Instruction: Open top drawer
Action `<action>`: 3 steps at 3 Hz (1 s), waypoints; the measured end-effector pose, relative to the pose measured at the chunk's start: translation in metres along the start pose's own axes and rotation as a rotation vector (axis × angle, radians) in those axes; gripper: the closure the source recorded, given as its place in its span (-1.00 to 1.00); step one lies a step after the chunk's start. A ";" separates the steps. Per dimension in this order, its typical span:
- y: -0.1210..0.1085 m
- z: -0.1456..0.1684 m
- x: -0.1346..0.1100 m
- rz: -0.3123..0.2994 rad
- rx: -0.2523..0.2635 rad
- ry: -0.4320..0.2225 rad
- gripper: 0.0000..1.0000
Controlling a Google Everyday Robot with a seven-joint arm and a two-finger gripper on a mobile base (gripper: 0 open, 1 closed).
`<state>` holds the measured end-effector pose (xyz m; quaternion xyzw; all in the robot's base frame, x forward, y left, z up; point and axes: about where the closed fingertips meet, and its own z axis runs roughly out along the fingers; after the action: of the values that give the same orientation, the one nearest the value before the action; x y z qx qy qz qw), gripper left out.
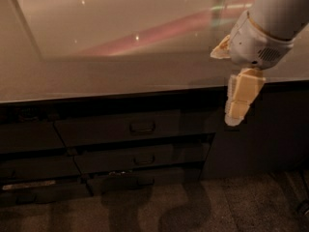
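Note:
The top drawer (pixel 111 129) is a long dark front just under the counter edge, with a small bar handle (pixel 142 127) at its centre. It sits flush with the cabinet face. My gripper (pixel 226 87) hangs at the upper right, over the counter's front edge, to the right of and above the handle. It is open: one cream finger (pixel 240 98) points down and the other pokes out to the left of the white wrist (pixel 258 45). Nothing is between them.
The glossy counter top (pixel 120 57) fills the upper half. Two narrower drawers (pixel 116 161) lie below the top one. More dark fronts (pixel 29 139) stack at the left. A plain dark panel (pixel 260 144) stands at the right, with speckled floor (pixel 217 207) below.

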<state>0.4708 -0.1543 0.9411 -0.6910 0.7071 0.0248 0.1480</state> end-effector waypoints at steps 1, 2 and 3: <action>-0.015 0.026 0.010 0.002 -0.027 0.011 -1.00; -0.024 0.046 0.018 0.009 -0.055 0.015 -1.00; -0.033 0.071 0.028 0.022 -0.110 0.014 -1.00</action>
<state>0.5153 -0.1655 0.8716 -0.6904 0.7133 0.0606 0.1046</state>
